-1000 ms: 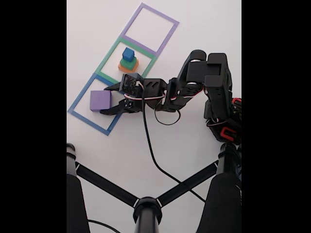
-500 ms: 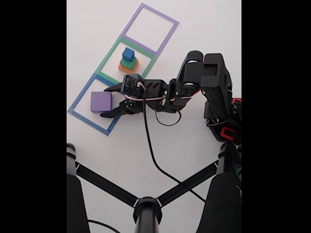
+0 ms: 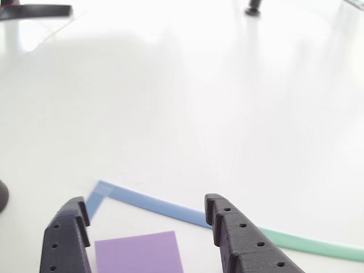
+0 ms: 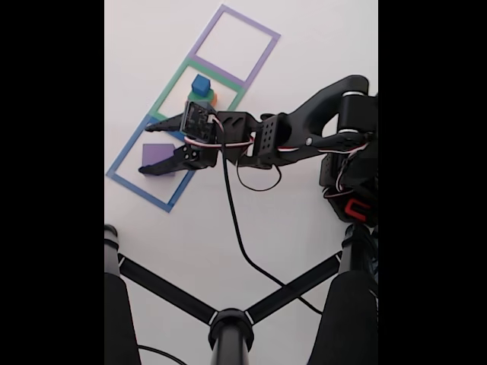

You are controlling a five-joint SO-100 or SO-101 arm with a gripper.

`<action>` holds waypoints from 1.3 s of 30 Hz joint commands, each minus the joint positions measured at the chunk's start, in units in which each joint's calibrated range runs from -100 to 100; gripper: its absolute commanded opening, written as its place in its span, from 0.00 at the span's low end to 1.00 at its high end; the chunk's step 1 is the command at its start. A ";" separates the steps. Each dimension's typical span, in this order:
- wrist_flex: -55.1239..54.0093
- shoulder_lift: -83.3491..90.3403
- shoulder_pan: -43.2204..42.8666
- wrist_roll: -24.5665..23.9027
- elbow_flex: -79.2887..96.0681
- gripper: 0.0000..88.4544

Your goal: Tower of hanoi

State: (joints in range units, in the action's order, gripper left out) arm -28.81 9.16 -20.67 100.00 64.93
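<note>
Fingers (image 4: 156,148) spread wide, straddling the purple block (image 3: 139,253) — looks like a release; next move is probably rising away.

In the fixed view, the purple block (image 4: 157,156) lies flat on the white table (image 4: 304,61) inside the blue tape square (image 4: 122,162). The gripper (image 4: 146,147) hangs over it with its jaws spread, one dark finger crossing the block's lower edge. In the green tape square (image 4: 179,80) stands a stack, the blue cube (image 4: 201,84) on top; the arm covers its lower part. The purple tape square (image 4: 221,17) lies beyond.
</note>
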 commanded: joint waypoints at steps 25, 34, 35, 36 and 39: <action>125.41 34.83 21.85 0.00 -72.60 0.00; 123.71 35.95 24.22 0.00 -68.24 0.06; 122.82 36.27 24.29 0.00 -66.61 0.09; 121.77 36.75 24.37 0.00 -64.79 0.11; 117.16 38.60 24.83 0.00 -57.52 0.17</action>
State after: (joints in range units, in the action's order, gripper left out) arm 93.98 45.04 3.15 100.00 1.39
